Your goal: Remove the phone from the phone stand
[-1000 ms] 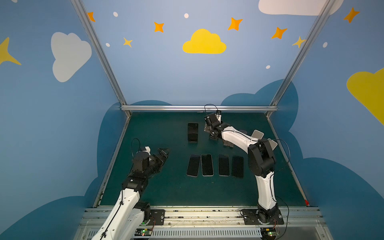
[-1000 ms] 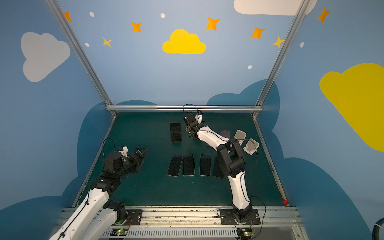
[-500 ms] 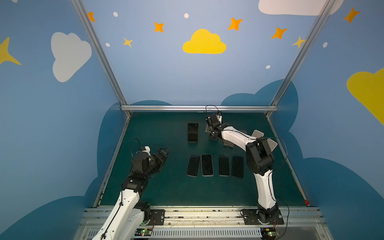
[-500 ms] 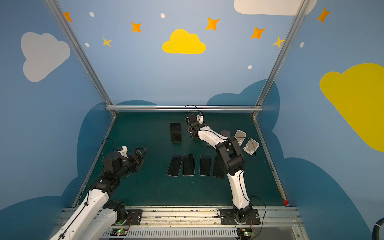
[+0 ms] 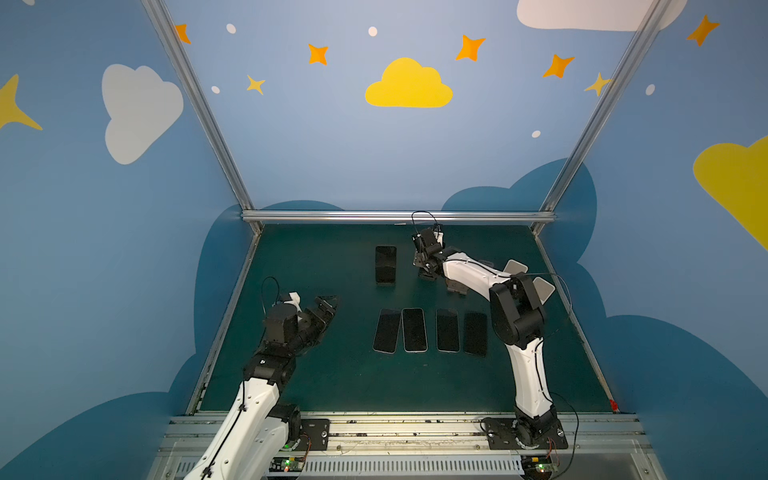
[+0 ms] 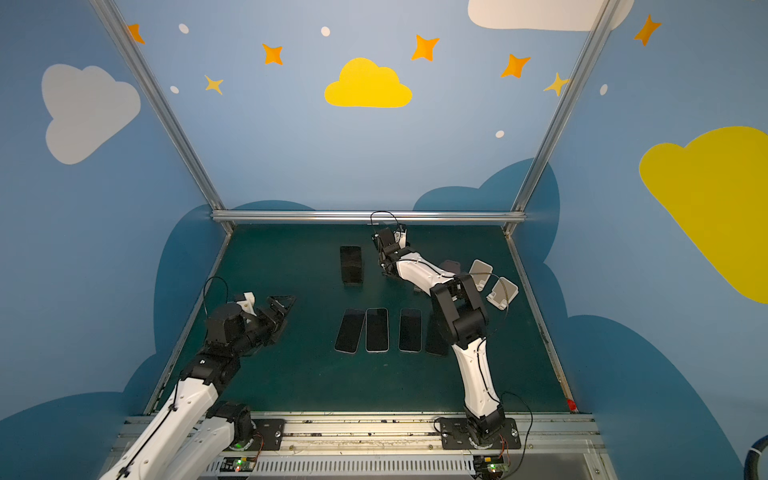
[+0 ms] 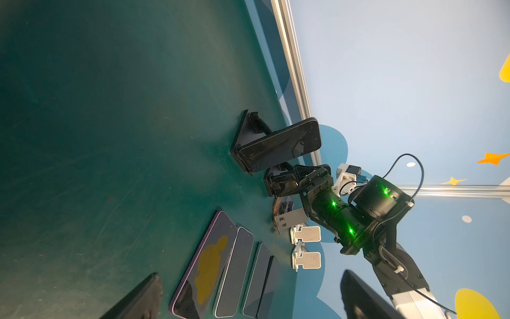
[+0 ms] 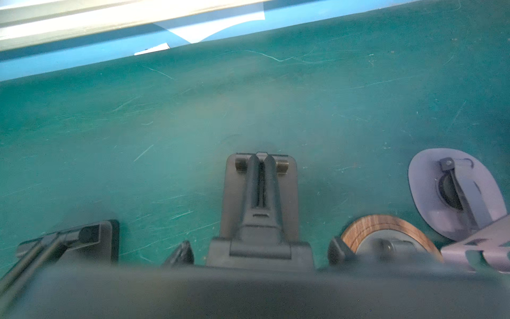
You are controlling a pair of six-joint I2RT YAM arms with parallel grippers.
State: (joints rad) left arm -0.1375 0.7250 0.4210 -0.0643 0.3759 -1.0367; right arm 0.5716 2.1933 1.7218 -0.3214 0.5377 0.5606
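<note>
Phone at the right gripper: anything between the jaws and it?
Nothing visible. The right gripper is at the phone on its stand, with no object between them; contact can't be confirmed. The other propped phone stands apart, beside it.

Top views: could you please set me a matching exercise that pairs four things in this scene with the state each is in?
Things:
1. left gripper
2. row of four phones
3. phone behind the row
4. two white stands

States:
A. lying flat on the table
B. empty, near the right edge
C. open, holding nothing
D. propped on a black stand

Pairs: 1-C; 2-A; 3-D; 4-B
</note>
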